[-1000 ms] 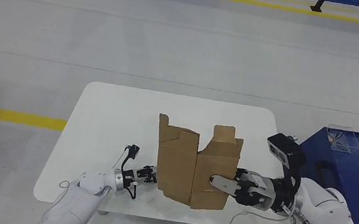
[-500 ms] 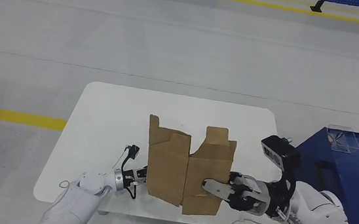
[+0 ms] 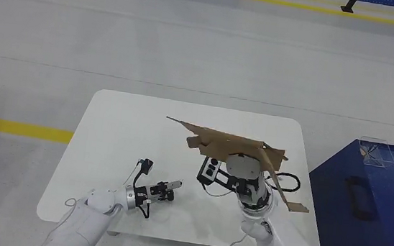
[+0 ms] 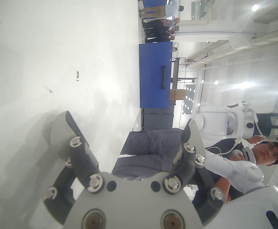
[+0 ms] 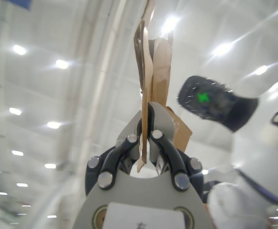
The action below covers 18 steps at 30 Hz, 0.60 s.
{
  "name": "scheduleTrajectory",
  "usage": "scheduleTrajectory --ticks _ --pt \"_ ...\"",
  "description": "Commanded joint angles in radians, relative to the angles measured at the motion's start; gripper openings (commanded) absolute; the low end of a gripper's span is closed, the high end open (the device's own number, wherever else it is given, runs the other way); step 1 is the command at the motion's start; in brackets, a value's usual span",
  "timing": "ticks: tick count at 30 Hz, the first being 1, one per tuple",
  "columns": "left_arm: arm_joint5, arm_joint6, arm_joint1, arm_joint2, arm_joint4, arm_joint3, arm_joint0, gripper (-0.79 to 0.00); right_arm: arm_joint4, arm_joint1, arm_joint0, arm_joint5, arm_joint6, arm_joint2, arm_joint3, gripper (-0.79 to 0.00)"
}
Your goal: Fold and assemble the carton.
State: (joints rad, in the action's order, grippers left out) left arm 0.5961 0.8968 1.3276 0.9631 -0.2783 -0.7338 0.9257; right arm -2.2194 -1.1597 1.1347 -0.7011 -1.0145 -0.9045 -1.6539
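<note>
The brown cardboard carton (image 3: 231,142) hangs above the right half of the white table (image 3: 124,130), folded flat and turned up on edge, with one flap drooping at its right end. My right arm (image 3: 248,190) stands under it. In the right wrist view my right gripper (image 5: 145,121) is shut on the carton's (image 5: 152,65) thin edge, which rises straight up from the fingers. My left gripper (image 3: 168,187) lies low near the table's front edge, left of the carton and apart from it. It is open with nothing between its fingers (image 4: 65,123).
A blue cabinet (image 3: 362,205) stands close beside the table's right edge, with a small clear box (image 3: 375,151) on top. Bare table surface (image 4: 54,54) lies ahead of the left gripper.
The carton, held with its broad face toward the top camera before, has been turned up on edge. The right arm swung in under it. The left gripper has stayed in place and open.
</note>
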Motion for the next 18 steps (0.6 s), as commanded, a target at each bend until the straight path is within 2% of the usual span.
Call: scheduleTrajectory --ticks 1,5,7,10,11,14,18 --pt "0.0 0.0 0.0 0.0 0.0 0.0 0.0 0.0 -0.268 -0.016 -0.009 -0.092 0.114 0.077 0.026 -0.785" --pt "0.0 0.0 0.0 0.0 0.0 0.0 0.0 0.0 -0.512 -0.035 -0.015 -0.145 0.27 0.148 0.051 -0.785" --pt "0.0 0.0 0.0 0.0 0.0 0.0 0.0 0.0 -0.528 -0.038 -0.008 -0.161 0.303 0.144 0.047 -0.785" --pt "0.0 0.0 0.0 0.0 0.0 0.0 0.0 0.0 -0.473 -0.037 0.017 -0.171 0.306 0.103 0.031 -0.785" --pt "0.0 0.0 0.0 0.0 0.0 0.0 0.0 0.0 -0.431 -0.036 0.027 -0.164 0.296 0.078 0.022 -0.785" --pt "0.0 0.0 0.0 0.0 0.0 0.0 0.0 0.0 -0.178 -0.03 0.062 -0.091 0.199 -0.029 -0.027 -0.785" --pt "0.0 0.0 0.0 0.0 0.0 0.0 0.0 0.0 0.413 -0.017 0.12 0.234 -0.098 -0.18 -0.095 -0.785"
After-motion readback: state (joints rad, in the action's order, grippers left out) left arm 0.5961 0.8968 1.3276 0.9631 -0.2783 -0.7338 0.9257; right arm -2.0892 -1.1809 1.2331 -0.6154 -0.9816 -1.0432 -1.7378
